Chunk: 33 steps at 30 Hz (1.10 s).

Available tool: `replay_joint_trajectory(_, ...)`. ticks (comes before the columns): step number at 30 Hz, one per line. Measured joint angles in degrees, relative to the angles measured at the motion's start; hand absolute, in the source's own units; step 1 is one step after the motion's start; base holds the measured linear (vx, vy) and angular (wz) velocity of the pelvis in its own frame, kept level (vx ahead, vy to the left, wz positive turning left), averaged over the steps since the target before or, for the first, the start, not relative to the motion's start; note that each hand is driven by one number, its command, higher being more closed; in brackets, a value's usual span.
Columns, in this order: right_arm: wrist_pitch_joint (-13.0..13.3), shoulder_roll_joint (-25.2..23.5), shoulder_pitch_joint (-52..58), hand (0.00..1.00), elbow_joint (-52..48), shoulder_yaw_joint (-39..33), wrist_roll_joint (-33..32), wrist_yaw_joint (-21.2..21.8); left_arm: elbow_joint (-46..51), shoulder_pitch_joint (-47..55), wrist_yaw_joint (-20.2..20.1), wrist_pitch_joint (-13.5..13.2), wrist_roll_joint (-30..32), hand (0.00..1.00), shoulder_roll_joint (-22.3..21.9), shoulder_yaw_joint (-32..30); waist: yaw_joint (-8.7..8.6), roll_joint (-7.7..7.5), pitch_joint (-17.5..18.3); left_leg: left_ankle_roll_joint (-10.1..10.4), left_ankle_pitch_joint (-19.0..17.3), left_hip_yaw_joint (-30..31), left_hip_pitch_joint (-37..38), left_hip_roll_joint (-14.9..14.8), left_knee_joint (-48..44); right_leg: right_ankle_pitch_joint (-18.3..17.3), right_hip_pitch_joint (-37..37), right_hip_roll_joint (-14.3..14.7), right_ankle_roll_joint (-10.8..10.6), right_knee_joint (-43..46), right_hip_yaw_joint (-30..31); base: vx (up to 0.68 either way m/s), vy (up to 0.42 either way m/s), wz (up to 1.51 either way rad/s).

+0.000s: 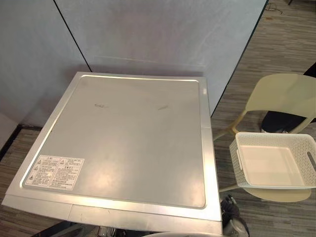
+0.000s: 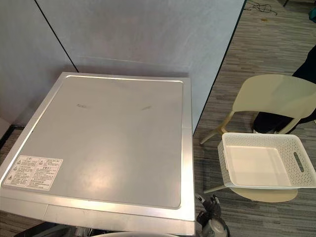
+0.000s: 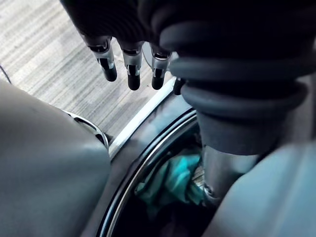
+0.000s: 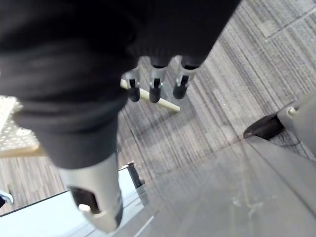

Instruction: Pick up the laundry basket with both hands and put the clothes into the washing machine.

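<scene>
Basket (image 1: 238, 170): empty, on chair (image 1: 286, 94), right; likely light, stiff; you grip end slots. Cloth (image 3: 170, 180): soft, in drum (image 3: 143, 163). Left robot hand (image 3: 133, 69), right robot hand (image 4: 155, 86): slack, empty.

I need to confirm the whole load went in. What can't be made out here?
1. Washing machine front and door: cut off by the eye views' bottom edge.
2. Drum contents: the left wrist view shows teal cloth inside, but the left hand's dark cover hides the rest.
3. Person behind the chair: cut off at the right edge.
4. Label print: too small.
</scene>
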<state>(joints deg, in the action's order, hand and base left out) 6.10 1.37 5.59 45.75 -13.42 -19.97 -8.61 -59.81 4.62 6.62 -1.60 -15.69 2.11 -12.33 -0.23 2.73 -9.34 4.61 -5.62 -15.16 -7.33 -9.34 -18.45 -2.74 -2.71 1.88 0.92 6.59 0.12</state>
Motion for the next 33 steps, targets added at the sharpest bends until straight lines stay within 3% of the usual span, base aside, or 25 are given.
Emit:
replay_joint_trajectory(3,0.0,1.3,-0.4,0.0,0.0,-0.2,0.3,0.0,0.8,-0.1,-0.2,-0.5,0.1,0.0,0.0,1.6,-1.03,0.66,-0.5,0.5,-0.1,1.2,-1.3,1.3,1.2,-2.5,-4.9,-1.6,0.8,6.4,-2.6,-0.19,0.019,0.46)
replay_joint_trajectory(4,0.0,1.1,-0.3,0.0,0.1,-0.5,0.3,0.0,0.8,-0.5,-0.4,-0.7,0.2,0.0,0.0,1.4,-1.4,0.19,-1.1,0.3,-1.6,0.4,-1.7,1.2,-1.8,-2.7,-5.1,-2.2,1.0,7.2,-3.9,-0.28,0.081,0.79)
replay_joint_trajectory(5,-0.1,1.2,0.3,0.0,0.2,-1.4,0.2,-0.1,0.8,-0.2,-0.3,-0.7,0.3,0.0,-0.2,1.4,-1.28,0.42,-1.2,1.1,-5.8,-1.4,-1.4,0.3,-11.2,-3.3,-5.1,-2.9,1.6,8.3,-5.1,-0.2,0.09,0.62)
replay_joint_trajectory(7,0.0,1.3,0.8,0.0,0.0,-1.3,0.2,-0.1,0.8,0.9,-0.3,-0.8,0.4,0.0,-0.7,1.1,-1.39,1.01,-1.2,2.0,-9.6,-1.6,1.9,0.6,-11.1,-3.2,-5.4,-2.7,0.3,8.4,-5.2,-0.19,0.125,0.23)
replay_joint_trajectory(8,0.0,1.3,0.6,0.0,-0.1,-1.2,0.1,0.0,0.8,1.0,-0.3,-0.8,0.5,0.0,-1.0,0.6,-1.46,1.84,-1.0,1.1,-12.5,-1.6,3.4,0.7,-6.6,-2.1,-6.4,-1.9,-0.3,8.2,-5.0,-0.24,0.197,-0.14)
replay_joint_trajectory(9,-0.2,0.5,0.5,0.0,0.0,-1.0,0.1,0.0,0.7,1.0,-0.3,-0.8,0.5,0.0,-0.9,0.2,-1.1,1.19,-0.9,-1.3,-13.1,-2.6,4.2,1.5,-3.6,-0.9,-6.9,-2.0,-1.1,7.8,-4.2,-0.24,0.19,-0.21)
replay_joint_trajectory(10,-0.2,-0.1,0.6,0.0,0.0,-0.7,0.1,0.0,0.8,1.0,-0.3,-1.0,0.5,0.0,-0.8,-0.1,-1.04,0.99,-1.0,-1.1,-12.6,-3.3,4.1,2.0,-2.1,0.2,-6.7,-2.2,-1.2,6.5,-3.8,-0.16,0.109,-0.3)
replay_joint_trajectory(12,-0.2,-0.4,1.4,0.0,0.0,0.8,-0.2,0.0,0.8,1.3,-0.2,-0.9,0.6,0.0,-0.4,-0.1,-1.32,-0.92,0.2,-1.3,-10.5,-5.8,5.9,4.6,4.9,5.2,-5.3,-3.1,-2.2,-0.8,-2.1,-0.08,0.078,-0.34)
replay_joint_trajectory(13,-0.2,-0.4,1.6,0.0,0.0,1.0,-0.2,0.0,0.8,1.5,-0.2,-0.9,0.6,0.0,-0.2,0.2,-1.55,-0.57,0.3,-1.4,-10.0,-5.9,6.1,5.4,6.5,6.2,-5.3,-3.4,-2.4,-2.3,-1.6,0.0,0.102,-0.26)
replay_joint_trajectory(14,-0.2,-0.1,1.8,0.0,0.0,1.0,-0.2,0.0,0.8,1.7,-0.2,-0.8,0.9,0.0,-0.2,0.6,-2.26,-1.43,1.3,-1.9,-8.2,-5.9,6.5,6.7,9.6,7.8,-4.8,-4.0,-2.8,-5.0,-1.4,0.05,0.082,-0.13)
replay_joint_trajectory(15,-0.2,0.1,2.0,0.0,0.1,0.9,-0.2,-0.1,0.8,1.4,-0.2,-0.8,1.7,0.0,0.1,0.9,-2.48,-1.24,1.3,-1.9,-6.7,-5.9,7.0,7.4,11.1,8.8,-4.5,-4.1,-3.4,-6.5,-1.2,0.07,0.066,-0.12)
replay_joint_trajectory(18,-0.2,0.3,2.6,0.0,0.8,1.0,-0.1,0.0,0.8,0.1,-0.3,-0.9,2.9,0.0,0.3,1.6,-2.23,-1.22,1.3,-4.3,-4.4,-6.0,7.8,8.1,12.6,9.8,-4.5,-4.0,-3.3,-7.8,-0.1,0.12,0.043,-0.17)
replay_joint_trajectory(21,-0.2,0.2,2.0,0.0,0.9,1.1,0.3,0.0,0.8,-0.6,-0.4,-0.9,2.9,0.0,0.3,2.2,-2.06,-1.41,1.2,-4.6,-4.3,-6.0,9.1,8.0,12.3,9.8,-4.5,-3.6,-3.3,-6.6,1.1,0.12,0.018,-0.38)
replay_joint_trajectory(25,-0.4,0.3,1.7,0.0,2.3,1.6,0.4,0.1,0.8,-0.9,-0.5,-0.9,3.7,0.0,0.4,3.3,-2.65,-0.85,-0.2,-4.6,-4.2,-5.9,13.2,7.3,11.4,7.1,-6.3,-3.0,-5.1,4.5,1.5,0.04,0.016,-0.26)
replay_joint_trajectory(26,-0.4,0.3,1.5,0.0,2.3,1.9,0.4,0.1,0.8,-0.9,-0.5,-0.9,4.2,0.0,0.4,3.3,-2.77,-0.46,-0.5,-5.0,-4.0,-6.0,13.4,7.0,11.4,5.5,-7.4,-3.3,-4.8,7.3,1.3,-0.01,0.033,0.25)
replay_joint_trajectory(27,-0.5,0.2,1.8,0.0,2.4,2.2,0.4,0.0,0.8,-0.9,-0.5,-1.1,4.6,0.0,0.5,3.3,-3.07,-0.89,-0.8,-5.4,-4.3,-5.9,13.8,7.1,11.6,1.5,-9.1,-5.2,-3.2,13.8,-1.2,-0.01,0.064,0.41)
replay_joint_trajectory(28,-1.0,0.3,1.9,0.0,2.4,2.1,0.4,0.0,0.8,-0.2,-0.5,-1.1,5.1,0.0,0.6,3.3,-3.24,-0.67,-1.1,-5.9,-4.6,-6.0,14.3,7.4,12.2,-0.6,-9.8,-7.6,-3.7,17.1,-3.2,-0.01,0.057,0.41)
replay_joint_trajectory(30,-1.8,0.2,1.4,0.0,2.4,2.7,0.9,0.1,0.9,1.3,-0.4,-1.1,5.1,0.0,1.4,3.2,-2.56,-2.0,-0.5,-5.8,-4.6,-6.7,14.6,7.5,12.4,-0.1,-9.5,-10.1,-4.0,16.5,-4.1,0.0,-0.014,-0.04)
replay_joint_trajectory(33,-2.2,0.3,-0.2,0.0,2.3,3.9,2.7,1.1,1.2,2.3,-0.4,-1.1,4.6,0.0,2.5,2.7,-1.45,-3.51,0.0,-4.7,-4.7,-7.5,14.6,7.8,12.2,0.6,-7.9,-9.8,-6.9,11.5,-1.2,0.01,-0.142,-0.4)
